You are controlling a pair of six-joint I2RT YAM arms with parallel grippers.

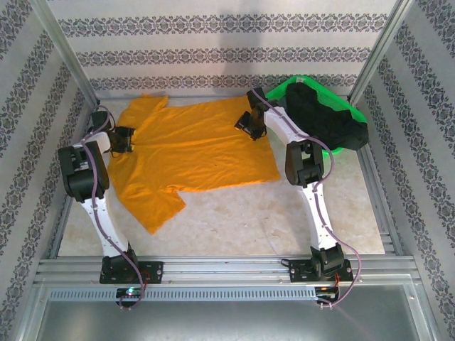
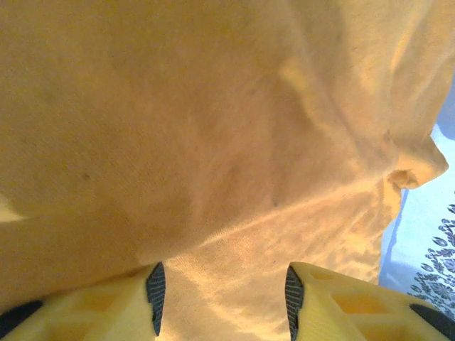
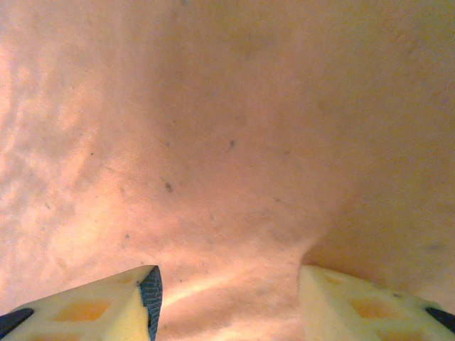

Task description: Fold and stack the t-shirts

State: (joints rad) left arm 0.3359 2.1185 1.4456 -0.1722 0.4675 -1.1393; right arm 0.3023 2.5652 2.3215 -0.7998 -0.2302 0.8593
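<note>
The orange t-shirt lies spread flat on the table, one sleeve at the far left and one toward the front left. My left gripper is low over the shirt's left edge. In the left wrist view the jaws stand apart, open, with orange cloth lying under the gap. My right gripper sits at the shirt's far right edge. Its jaws are also open over the cloth, nothing pinched. The black t-shirt is bunched in the basket.
A green mesh basket stands at the back right, close to the right arm. Patterned walls and metal posts enclose the table on three sides. Bare tabletop lies in front of the orange shirt.
</note>
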